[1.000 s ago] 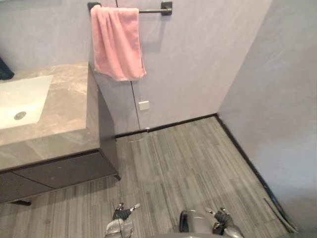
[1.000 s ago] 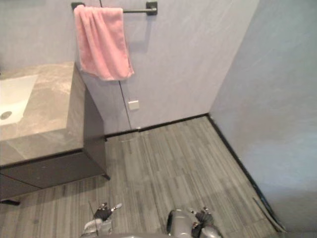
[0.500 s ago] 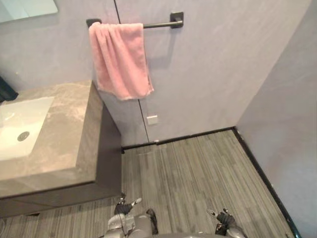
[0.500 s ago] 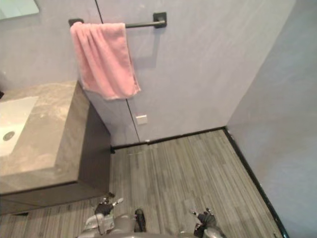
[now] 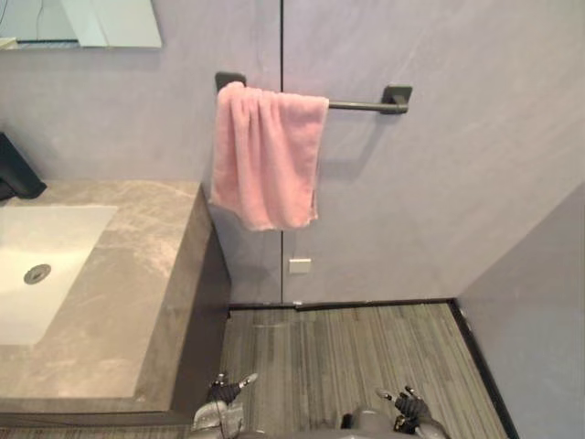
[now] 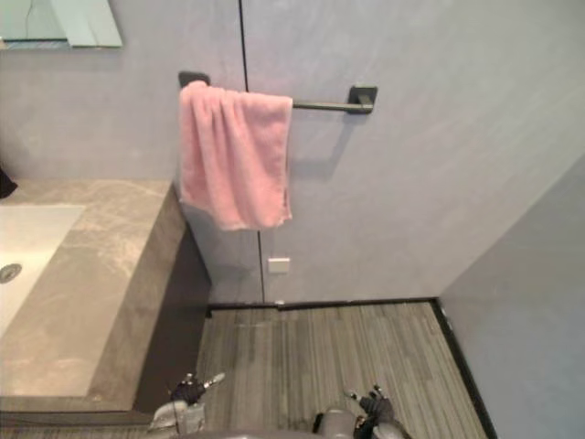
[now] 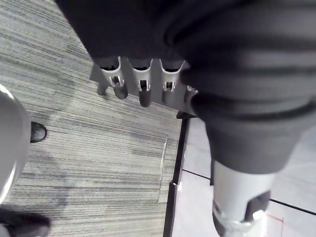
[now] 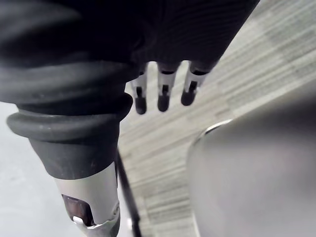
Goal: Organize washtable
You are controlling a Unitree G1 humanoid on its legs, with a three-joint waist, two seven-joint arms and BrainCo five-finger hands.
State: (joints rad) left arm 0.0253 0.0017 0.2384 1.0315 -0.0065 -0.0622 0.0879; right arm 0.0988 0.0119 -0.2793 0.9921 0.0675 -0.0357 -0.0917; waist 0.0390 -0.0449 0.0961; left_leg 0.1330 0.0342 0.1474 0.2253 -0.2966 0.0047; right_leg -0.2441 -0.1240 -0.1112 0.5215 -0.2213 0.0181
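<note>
A grey stone washtable [image 5: 137, 302] with a white sink [image 5: 37, 274] stands at the left. A pink towel [image 5: 267, 155] hangs folded over the left end of a dark wall bar [image 5: 366, 105] beside it. My left hand [image 5: 224, 395] hangs low at the bottom edge, over the floor by the washtable's corner. Its fingers [image 7: 143, 86] are straight and hold nothing. My right hand [image 5: 409, 407] hangs low at the bottom right, its fingers [image 8: 163, 94] straight and empty too.
A dark tap [image 5: 16, 169] stands behind the sink. A mirror edge [image 5: 110, 23] shows at the top left. A white socket [image 5: 300, 265] sits low on the wall under the towel. Striped grey floor [image 5: 366, 357] runs to a side wall [image 5: 539, 311] on the right.
The camera has tilted up and turned left, so the towel, bar and washtable sit lower and further right in the picture. Both hands stay hanging low.
</note>
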